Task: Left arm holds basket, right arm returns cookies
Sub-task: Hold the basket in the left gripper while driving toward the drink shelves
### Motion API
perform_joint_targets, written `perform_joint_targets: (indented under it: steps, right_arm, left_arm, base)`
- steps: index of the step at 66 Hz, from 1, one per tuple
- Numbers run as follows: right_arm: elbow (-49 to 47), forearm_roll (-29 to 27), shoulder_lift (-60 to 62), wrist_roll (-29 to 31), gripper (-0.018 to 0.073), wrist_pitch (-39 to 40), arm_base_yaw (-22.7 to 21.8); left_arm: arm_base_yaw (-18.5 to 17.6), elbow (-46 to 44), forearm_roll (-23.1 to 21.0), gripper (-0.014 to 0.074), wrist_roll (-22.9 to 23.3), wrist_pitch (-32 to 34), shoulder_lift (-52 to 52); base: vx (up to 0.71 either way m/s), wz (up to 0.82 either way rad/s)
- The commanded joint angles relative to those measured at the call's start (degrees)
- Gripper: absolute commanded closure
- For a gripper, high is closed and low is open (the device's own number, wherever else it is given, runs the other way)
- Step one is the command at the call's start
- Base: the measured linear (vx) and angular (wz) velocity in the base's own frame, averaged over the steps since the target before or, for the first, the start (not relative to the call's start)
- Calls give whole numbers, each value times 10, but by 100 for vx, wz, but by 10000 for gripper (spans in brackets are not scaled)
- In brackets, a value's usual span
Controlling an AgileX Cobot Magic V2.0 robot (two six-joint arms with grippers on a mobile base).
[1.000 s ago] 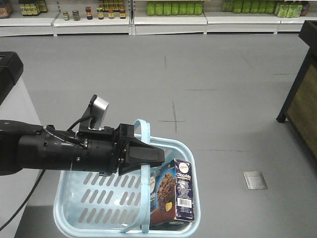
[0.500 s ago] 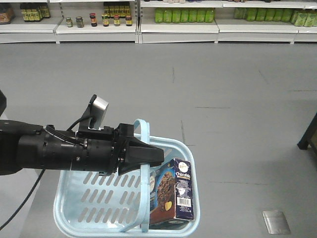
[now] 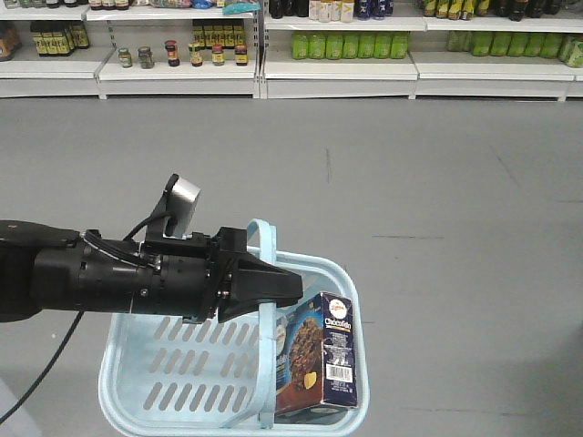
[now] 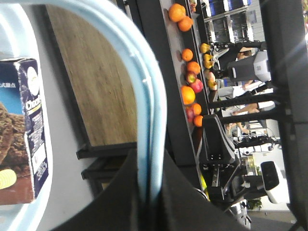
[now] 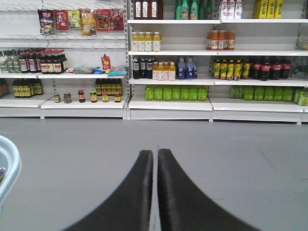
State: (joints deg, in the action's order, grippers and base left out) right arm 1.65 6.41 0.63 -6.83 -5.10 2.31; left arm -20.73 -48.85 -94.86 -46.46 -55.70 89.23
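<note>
Cookies box (image 3: 321, 350), judged light, stiff, crushable, best pinched across its narrow sides, stands upright inside basket (image 3: 107, 364) against its right wall; left tool (image 3: 273, 287) clamped on handle (image 3: 267, 355), right tool (image 5: 155, 154) closed, empty.

One basket (image 3: 137, 373), one cookies (image 3: 328, 355) box, one left gripper (image 3: 290, 288), one right gripper (image 5: 155, 161)

Cookies (image 3: 321, 357) in basket (image 3: 182, 364) right end; left pincer (image 3: 290, 288) on handle (image 3: 265, 238); shelves (image 3: 337, 68) behind.
</note>
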Motion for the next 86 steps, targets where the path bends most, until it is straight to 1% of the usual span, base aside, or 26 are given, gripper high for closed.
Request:
perform_joint_targets:
  steps: [1, 86]
  right_arm:
    - [10, 3, 7, 4, 565, 42, -4]
    - [10, 3, 7, 4, 565, 41, -4]
  left_arm:
    - [-3, -15, -70, 599, -3, -35, -27]
    - [-3, -15, -71, 599, -3, -35, -27]
  base:
    - [47, -1]
    - [47, 0]
